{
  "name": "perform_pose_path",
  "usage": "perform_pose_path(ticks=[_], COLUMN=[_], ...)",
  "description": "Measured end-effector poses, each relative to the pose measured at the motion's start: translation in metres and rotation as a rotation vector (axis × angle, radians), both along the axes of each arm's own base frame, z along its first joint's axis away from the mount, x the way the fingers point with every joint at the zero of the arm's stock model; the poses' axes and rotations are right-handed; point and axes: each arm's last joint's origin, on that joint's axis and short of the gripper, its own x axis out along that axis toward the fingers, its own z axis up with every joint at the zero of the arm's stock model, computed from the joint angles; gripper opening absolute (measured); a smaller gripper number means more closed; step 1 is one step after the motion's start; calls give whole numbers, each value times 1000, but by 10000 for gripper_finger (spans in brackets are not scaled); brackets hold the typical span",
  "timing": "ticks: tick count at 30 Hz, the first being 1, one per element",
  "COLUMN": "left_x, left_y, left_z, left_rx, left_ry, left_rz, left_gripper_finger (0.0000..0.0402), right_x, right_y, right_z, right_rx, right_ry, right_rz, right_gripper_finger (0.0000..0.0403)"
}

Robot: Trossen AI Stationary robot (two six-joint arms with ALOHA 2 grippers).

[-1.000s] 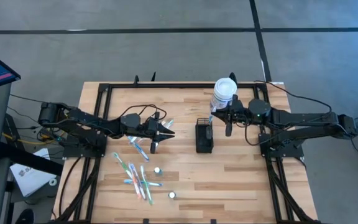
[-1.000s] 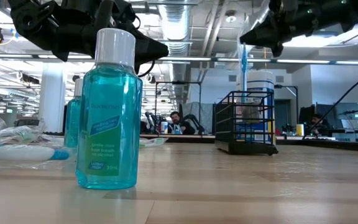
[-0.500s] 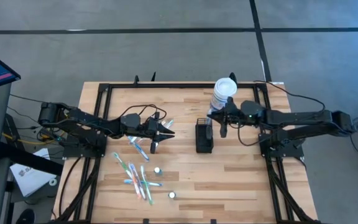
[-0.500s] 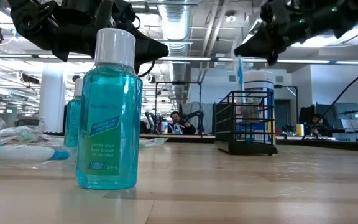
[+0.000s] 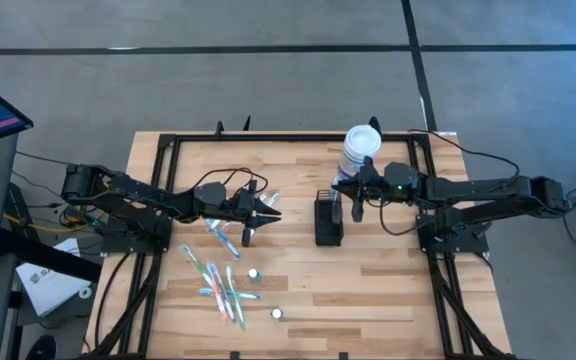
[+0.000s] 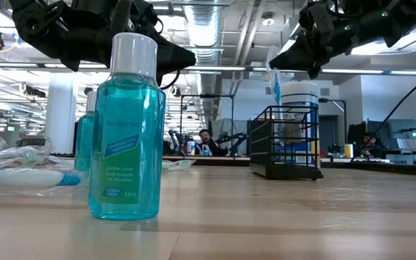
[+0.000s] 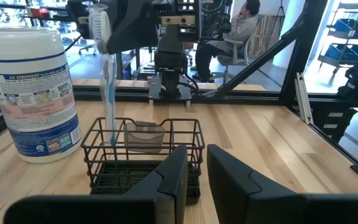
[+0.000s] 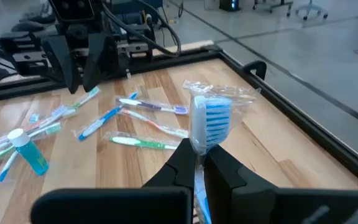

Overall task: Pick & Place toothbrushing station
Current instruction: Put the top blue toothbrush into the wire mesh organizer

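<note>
High view shows my wooden table (image 5: 368, 290) filling the middle of the frame, my two dark arms reaching in from either side. Right of centre, near the top edge of the table, stands the white canister (image 5: 360, 150), and just below and left of it, at frame centre, sits the toothbrushing station (image 5: 328, 221), a black wire caddy, upright. My right gripper (image 5: 352, 196) hangs over the caddy's right end with its fingers pinched tight on a blue toothbrush (image 8: 209, 124) in clear wrap; in the left wrist view the brush's handle reaches down into the caddy's left compartment. My left gripper (image 5: 265, 212) waits at centre left, well apart from the caddy, fingers only narrowly parted and holding nothing. Loose toothbrushes (image 5: 223, 285) lie scattered at lower left. Two small mouthwash bottles (image 5: 254, 273) stand just beside them.
</note>
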Motion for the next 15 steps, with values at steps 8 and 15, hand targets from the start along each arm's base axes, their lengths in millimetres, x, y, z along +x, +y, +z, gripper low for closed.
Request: perform_pose_path(ticks=[8, 15], left_x=[0, 0], left_y=[0, 0], left_z=[0, 0], left_rx=[0, 0], left_ry=[0, 0], left_rz=[0, 0], left_gripper_finger=[58, 58], right_x=[-14, -19], right_y=[1, -2], right_z=[-23, -37], right_rx=[-4, 2], right_ry=[-71, -73], right_rz=[17, -2], right_gripper_finger=[6, 5])
